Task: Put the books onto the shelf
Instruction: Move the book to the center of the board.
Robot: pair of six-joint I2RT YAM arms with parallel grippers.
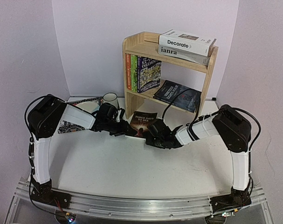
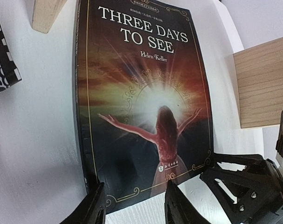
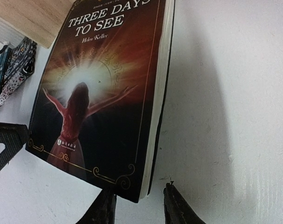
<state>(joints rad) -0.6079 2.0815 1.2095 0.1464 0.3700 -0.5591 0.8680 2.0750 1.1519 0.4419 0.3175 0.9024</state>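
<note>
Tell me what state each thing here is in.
Three Days to See: flat on the table, cover up.
Decorate and ianra: stacked flat on the shelf top.
Treehouse paperbacks: upright on the lower tier.
Nineteen Eighty-Four: flat on the lower tier.
Mug: upright.
Left tool: open, at the book's near edge.
Right tool: open, likewise.

Book before shelf — mug left

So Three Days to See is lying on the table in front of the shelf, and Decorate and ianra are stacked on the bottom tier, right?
Not the bottom tier: the top external view shows Decorate and ianra stacked on top of the shelf. Three Days to See does lie on the table in front of it.
</note>
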